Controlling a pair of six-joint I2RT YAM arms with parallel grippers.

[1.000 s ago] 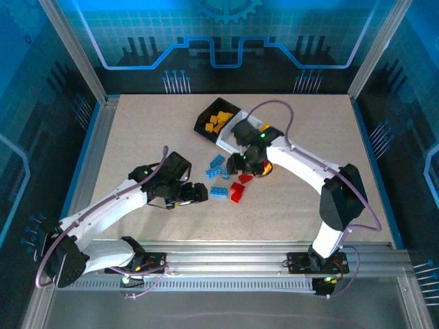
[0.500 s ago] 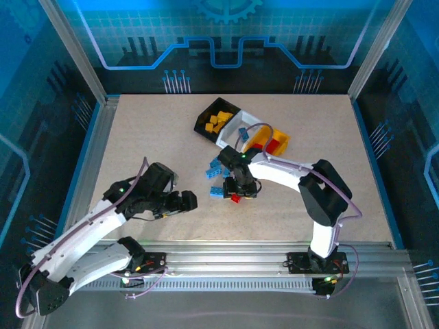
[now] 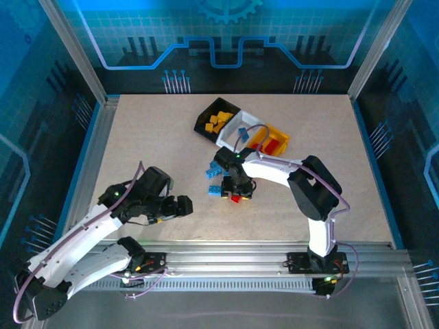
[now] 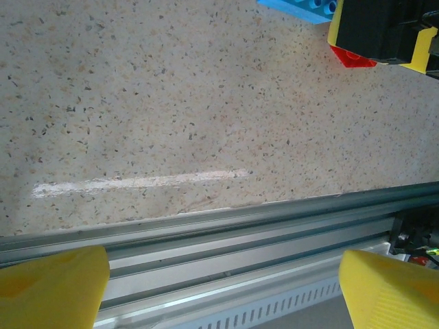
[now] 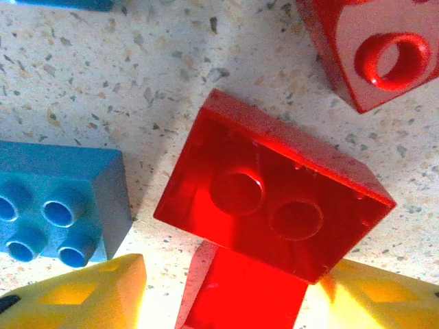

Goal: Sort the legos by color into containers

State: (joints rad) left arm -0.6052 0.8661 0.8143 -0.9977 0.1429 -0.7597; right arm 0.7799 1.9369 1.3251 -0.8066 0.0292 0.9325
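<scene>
In the right wrist view my right gripper is open low over the table, its yellow fingers on either side of a red lego. Table shows between the left finger and that brick. An upside-down red lego lies partly over it, another red lego lies beyond, and a blue lego is to the left. From above, the right gripper is over the red legos, beside blue legos. My left gripper is open and empty, its fingertips wide apart.
The containers stand at the back: a black bin with yellow legos, a white bin, and a yellow-orange bin with red legos. More blue legos lie just behind the right gripper. The metal rail runs along the near edge.
My right gripper has come from beside the bins down to the red legos on the table. My left arm has drawn back toward the near left, its gripper still open.
</scene>
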